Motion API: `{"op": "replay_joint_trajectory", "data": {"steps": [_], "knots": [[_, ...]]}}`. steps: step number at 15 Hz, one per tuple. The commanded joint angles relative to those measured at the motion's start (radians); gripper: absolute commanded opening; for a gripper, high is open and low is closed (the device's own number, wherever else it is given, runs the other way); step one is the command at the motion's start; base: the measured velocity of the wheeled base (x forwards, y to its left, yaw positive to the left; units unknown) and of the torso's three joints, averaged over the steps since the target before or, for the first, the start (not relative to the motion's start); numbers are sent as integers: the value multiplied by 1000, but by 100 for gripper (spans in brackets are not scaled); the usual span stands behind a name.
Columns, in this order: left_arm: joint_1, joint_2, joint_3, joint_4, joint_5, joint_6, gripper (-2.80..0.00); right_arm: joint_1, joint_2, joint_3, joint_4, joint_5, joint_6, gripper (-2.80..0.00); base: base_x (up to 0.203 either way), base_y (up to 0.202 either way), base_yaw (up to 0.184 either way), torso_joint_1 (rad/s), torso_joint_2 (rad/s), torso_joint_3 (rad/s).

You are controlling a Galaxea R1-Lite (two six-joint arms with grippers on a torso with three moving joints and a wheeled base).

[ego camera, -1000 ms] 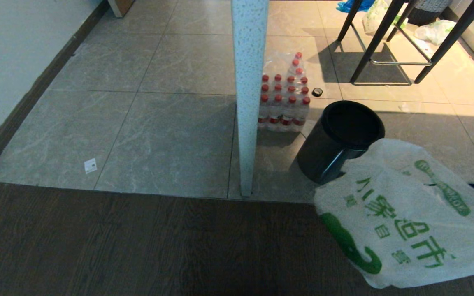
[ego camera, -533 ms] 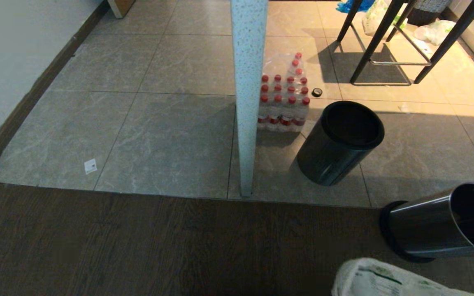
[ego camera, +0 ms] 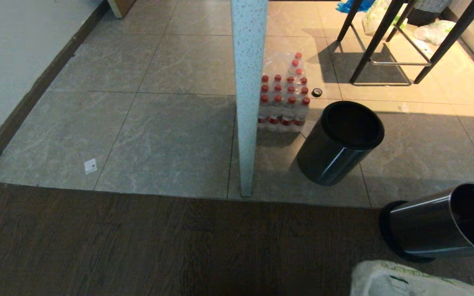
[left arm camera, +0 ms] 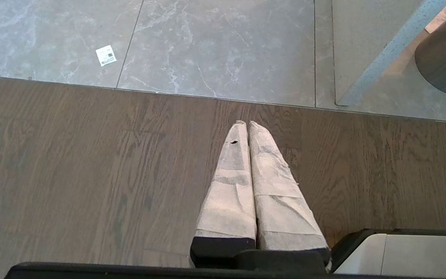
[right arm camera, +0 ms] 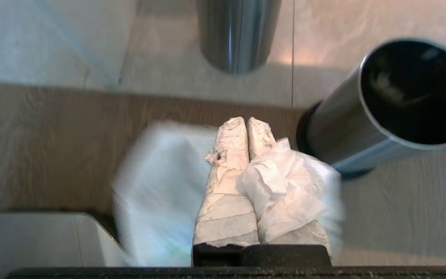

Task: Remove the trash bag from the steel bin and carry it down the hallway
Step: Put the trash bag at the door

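From the head view, only the top of the trash bag (ego camera: 405,281) showed at the near right edge, just beside the tipped steel bin (ego camera: 430,228) on the wood floor. At the right wrist, the right gripper (right arm camera: 247,123) was pinching the bag's crumpled plastic, the bag hanging beneath it. At the left wrist, the left gripper (left arm camera: 245,126) hung pressed together and empty.

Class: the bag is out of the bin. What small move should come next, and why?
Probably turn the base toward the hallway: the right claw is shut on the trash bag, which hangs clear of the empty steel bin; nothing remains to lift.
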Motion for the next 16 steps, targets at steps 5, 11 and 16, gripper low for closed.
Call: {"op": "replay_joint_trajectory", "data": {"steps": [5,11,16], "knots": [[0,0,0,0,0,-1,-280,0,-36,6,6,-1,27,-280,0,0,0,0,0,0],[0,0,0,0,0,1,-280,0,-38,6,6,-1,33,-280,0,0,0,0,0,0],[0,0,0,0,0,-1,-280,0,-36,6,6,-1,33,-280,0,0,0,0,0,0]]}}
